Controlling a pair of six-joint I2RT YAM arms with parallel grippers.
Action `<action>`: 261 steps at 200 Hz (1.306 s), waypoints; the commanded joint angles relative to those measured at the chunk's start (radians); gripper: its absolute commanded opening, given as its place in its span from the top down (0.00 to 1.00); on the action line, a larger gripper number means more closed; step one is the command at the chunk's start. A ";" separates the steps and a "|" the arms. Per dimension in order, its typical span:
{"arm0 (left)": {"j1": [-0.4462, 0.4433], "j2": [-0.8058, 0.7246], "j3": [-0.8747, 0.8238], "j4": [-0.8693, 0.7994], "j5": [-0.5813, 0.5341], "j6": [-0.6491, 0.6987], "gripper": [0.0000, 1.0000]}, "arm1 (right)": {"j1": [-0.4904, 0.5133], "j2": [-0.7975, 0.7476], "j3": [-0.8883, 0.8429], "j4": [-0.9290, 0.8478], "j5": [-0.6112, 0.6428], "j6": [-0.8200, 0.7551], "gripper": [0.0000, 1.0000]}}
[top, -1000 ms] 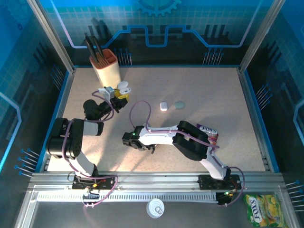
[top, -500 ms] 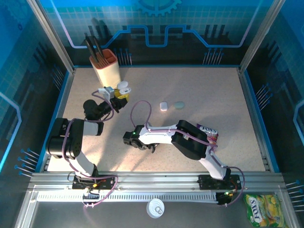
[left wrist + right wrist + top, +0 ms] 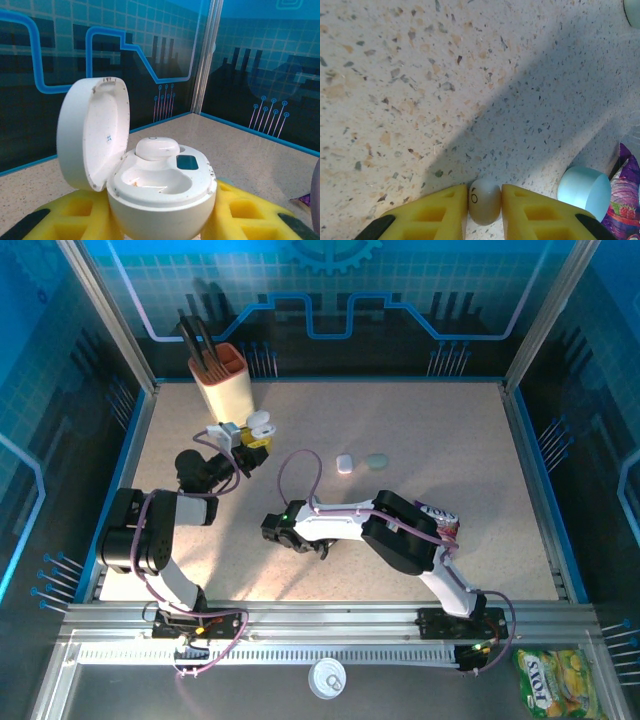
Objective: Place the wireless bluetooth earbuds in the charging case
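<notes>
Behind the speckled tabletop [image 3: 440, 430] stand blue circuit-patterned walls [image 3: 420, 285].

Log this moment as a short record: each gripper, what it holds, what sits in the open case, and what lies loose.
left gripper: shut on the open charging case, lid up
in the case: one earbud seated, the hollow beside it empty
right gripper: part open around a second earbud
loose on the table: white case, green case
left to do: put the second earbud into the empty hollow
</notes>
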 commanded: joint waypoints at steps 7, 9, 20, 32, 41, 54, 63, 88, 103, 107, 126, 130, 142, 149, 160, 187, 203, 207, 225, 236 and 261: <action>0.007 0.005 -0.005 0.029 0.006 0.006 0.63 | -0.016 0.009 -0.021 0.007 -0.034 0.009 0.79; 0.007 0.005 -0.005 0.028 0.006 0.006 0.63 | -0.016 0.008 -0.021 0.008 -0.033 0.009 0.80; 0.007 0.006 -0.005 0.027 0.006 0.005 0.63 | -0.015 -0.003 -0.022 0.012 -0.031 0.006 0.81; 0.006 0.007 -0.004 0.028 0.007 0.005 0.63 | -0.016 -0.019 -0.025 0.018 -0.029 0.001 0.81; 0.005 0.008 -0.005 0.028 0.006 0.006 0.63 | -0.016 -0.037 -0.029 0.025 -0.029 -0.002 0.82; 0.003 0.010 -0.005 0.028 0.005 0.008 0.64 | -0.017 -0.078 -0.048 0.052 -0.031 -0.013 0.81; -0.001 0.012 -0.003 0.028 0.004 0.012 0.64 | -0.021 -0.114 -0.064 0.075 -0.044 -0.017 0.81; -0.015 0.028 0.003 0.028 -0.007 0.012 0.64 | -0.038 -0.245 -0.140 0.175 -0.095 -0.043 0.80; -0.031 0.039 0.007 0.028 -0.014 0.016 0.64 | -0.067 -0.334 -0.200 0.260 -0.178 -0.058 0.80; -0.036 0.042 0.008 0.028 -0.017 0.020 0.64 | -0.075 -0.358 -0.219 0.285 -0.203 -0.060 0.80; -0.064 0.053 0.015 0.028 -0.029 0.030 0.64 | -0.120 -0.465 -0.287 0.387 -0.306 -0.069 0.80; -0.070 0.055 0.016 0.027 -0.030 0.034 0.65 | -0.130 -0.488 -0.300 0.405 -0.329 -0.070 0.80; -0.091 0.058 0.017 0.028 -0.038 0.041 0.65 | -0.163 -0.553 -0.338 0.462 -0.391 -0.073 0.79; -0.105 0.060 0.018 0.029 -0.044 0.044 0.65 | -0.187 -0.591 -0.361 0.493 -0.433 -0.071 0.79; -0.132 0.062 0.017 0.028 -0.056 0.054 0.65 | -0.224 -0.648 -0.398 0.544 -0.505 -0.068 0.79; -0.201 0.063 0.005 0.027 -0.085 0.092 0.65 | -0.312 -0.781 -0.478 0.651 -0.659 -0.063 0.79; -0.241 0.066 0.000 0.028 -0.100 0.113 0.65 | -0.362 -0.837 -0.516 0.708 -0.746 -0.073 0.79; -0.251 0.068 0.001 0.028 -0.101 0.118 0.65 | -0.375 -0.847 -0.523 0.723 -0.768 -0.073 0.79; -0.292 0.079 0.003 0.028 -0.113 0.131 0.65 | -0.412 -0.903 -0.549 0.780 -0.838 -0.068 0.79; -0.315 0.084 0.006 0.028 -0.117 0.132 0.66 | -0.422 -0.928 -0.554 0.803 -0.860 -0.070 0.79; -0.361 0.085 0.011 0.028 -0.121 0.140 0.65 | -0.436 -0.955 -0.540 0.838 -0.889 -0.080 0.79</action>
